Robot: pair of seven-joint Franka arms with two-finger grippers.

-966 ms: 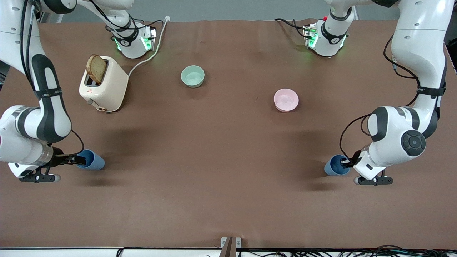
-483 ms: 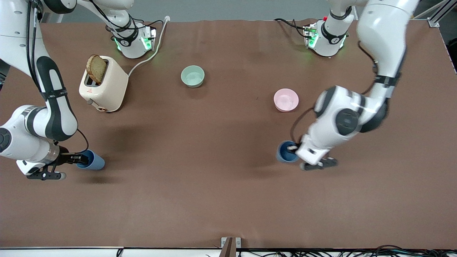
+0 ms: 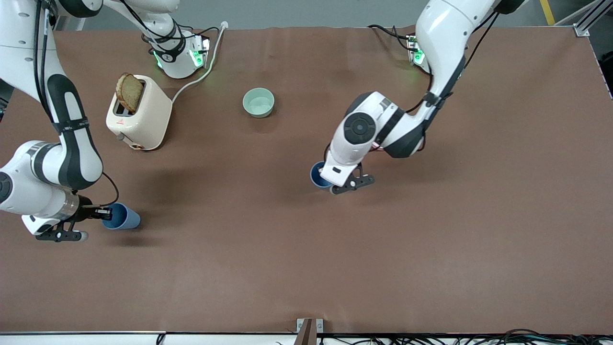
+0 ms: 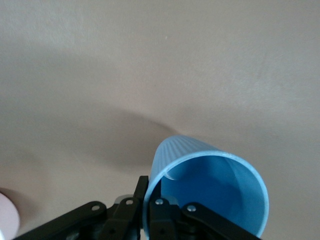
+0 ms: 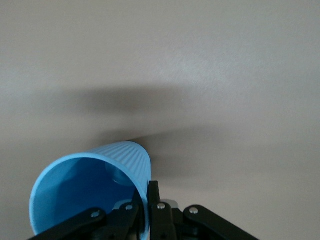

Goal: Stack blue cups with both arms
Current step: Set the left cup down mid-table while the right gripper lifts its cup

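Carried from the worktop's (image 3: 479, 263) four o'clock edge to its middle, one cup (image 3: 317, 175) hangs clenched by its rim in the left gripper (image 3: 327, 179), while the right gripper (image 3: 98, 214) grasps the other cup (image 3: 122, 216) at eight o'clock; stacking is not yet done.

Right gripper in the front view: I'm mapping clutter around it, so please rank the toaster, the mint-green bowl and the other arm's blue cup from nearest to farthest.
From the right gripper, shut on its own blue cup:
1. Toaster, at the right arm's end, farther from the front camera.
2. Mint-green bowl, mid-table, farther from the front camera.
3. Other blue cup, held by the left gripper over mid-table.
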